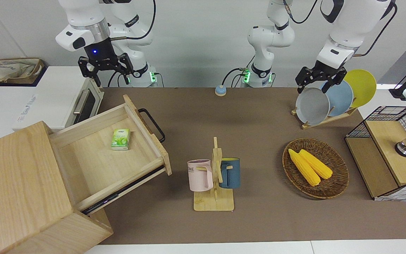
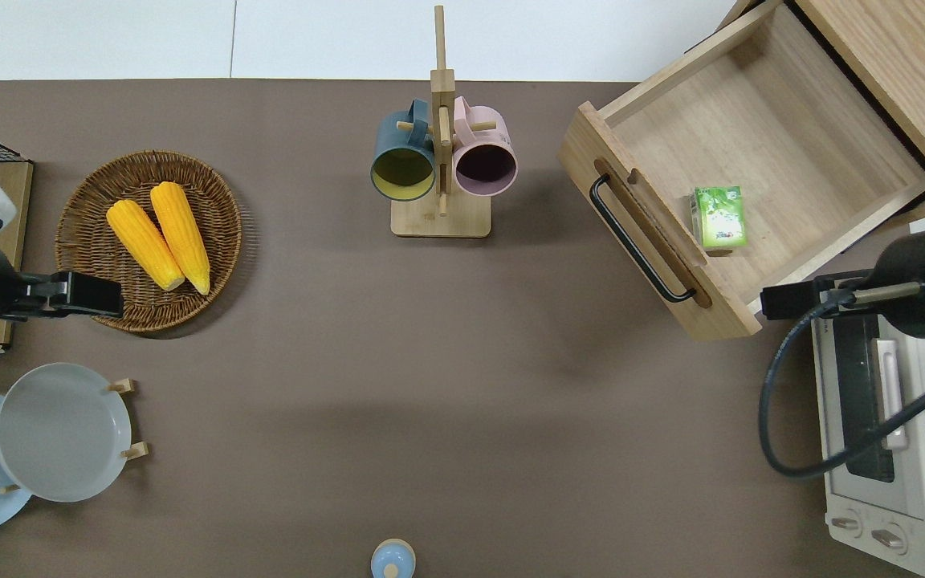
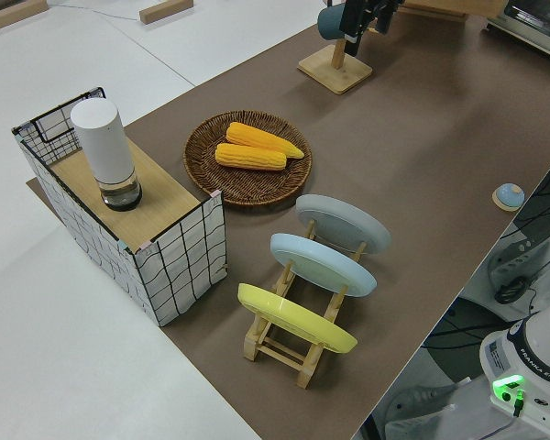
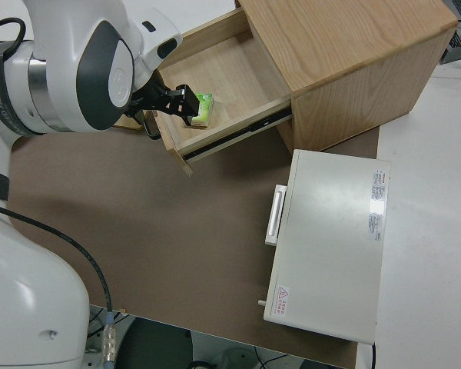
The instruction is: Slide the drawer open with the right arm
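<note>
Drawer extended; right pincer raised clear.
The drawer (image 1: 111, 155) projects fully from its box (image 1: 19, 187), handle (image 1: 152, 124) untouched, green carton (image 1: 120, 139) inside. Right pincer (image 1: 105, 67) hangs near the drawer's front, fingers spread, holding nothing. Left arm parked.

Open drawer (image 2: 759, 120) holding green packet (image 2: 719, 217)

A wooden mug rack (image 1: 214, 197) stands mid-table, holding a pink mug (image 1: 200, 175) and a blue mug (image 1: 230, 173). A wicker basket (image 1: 337, 183) holds two corn cobs (image 1: 310, 166) (lying side by side). A plate rack (image 3: 298, 344) carries grey, blue and yellow plates. A white toaster oven (image 2: 884, 449) sits toward the right arm's end.
</note>
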`<action>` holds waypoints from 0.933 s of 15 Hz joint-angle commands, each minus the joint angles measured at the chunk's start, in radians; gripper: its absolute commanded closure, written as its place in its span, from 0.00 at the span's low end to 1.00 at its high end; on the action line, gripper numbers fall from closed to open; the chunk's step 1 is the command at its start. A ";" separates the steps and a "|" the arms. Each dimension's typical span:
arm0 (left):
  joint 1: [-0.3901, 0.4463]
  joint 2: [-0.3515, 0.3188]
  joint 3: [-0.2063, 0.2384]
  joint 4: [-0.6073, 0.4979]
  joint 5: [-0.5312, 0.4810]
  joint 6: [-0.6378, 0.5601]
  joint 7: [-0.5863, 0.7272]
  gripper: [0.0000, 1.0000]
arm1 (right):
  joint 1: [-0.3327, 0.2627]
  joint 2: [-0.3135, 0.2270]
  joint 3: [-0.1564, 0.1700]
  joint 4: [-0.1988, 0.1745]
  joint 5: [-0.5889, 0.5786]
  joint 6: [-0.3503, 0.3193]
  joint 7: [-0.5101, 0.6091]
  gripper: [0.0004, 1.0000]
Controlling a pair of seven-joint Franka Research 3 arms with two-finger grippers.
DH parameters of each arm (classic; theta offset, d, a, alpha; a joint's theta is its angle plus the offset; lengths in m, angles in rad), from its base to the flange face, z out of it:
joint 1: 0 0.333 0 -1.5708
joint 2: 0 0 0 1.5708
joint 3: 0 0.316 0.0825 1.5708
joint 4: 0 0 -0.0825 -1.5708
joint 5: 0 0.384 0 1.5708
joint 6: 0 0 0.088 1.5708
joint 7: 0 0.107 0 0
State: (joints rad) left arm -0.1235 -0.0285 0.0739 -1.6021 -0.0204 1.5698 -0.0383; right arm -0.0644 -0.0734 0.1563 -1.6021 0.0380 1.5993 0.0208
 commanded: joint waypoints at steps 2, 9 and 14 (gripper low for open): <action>-0.002 -0.008 0.003 0.002 0.013 -0.014 0.001 0.00 | -0.026 -0.032 -0.032 -0.052 0.089 0.019 -0.042 0.01; -0.002 -0.008 0.003 0.002 0.013 -0.013 0.001 0.00 | -0.011 -0.022 -0.021 -0.044 0.069 0.017 -0.002 0.01; -0.002 -0.008 0.003 0.002 0.013 -0.014 0.001 0.00 | -0.006 -0.012 -0.021 -0.036 -0.004 0.014 -0.005 0.01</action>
State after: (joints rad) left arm -0.1236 -0.0285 0.0739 -1.6021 -0.0204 1.5698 -0.0383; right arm -0.0707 -0.0760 0.1330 -1.6212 0.0791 1.5993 0.0098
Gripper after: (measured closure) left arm 0.000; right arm 0.004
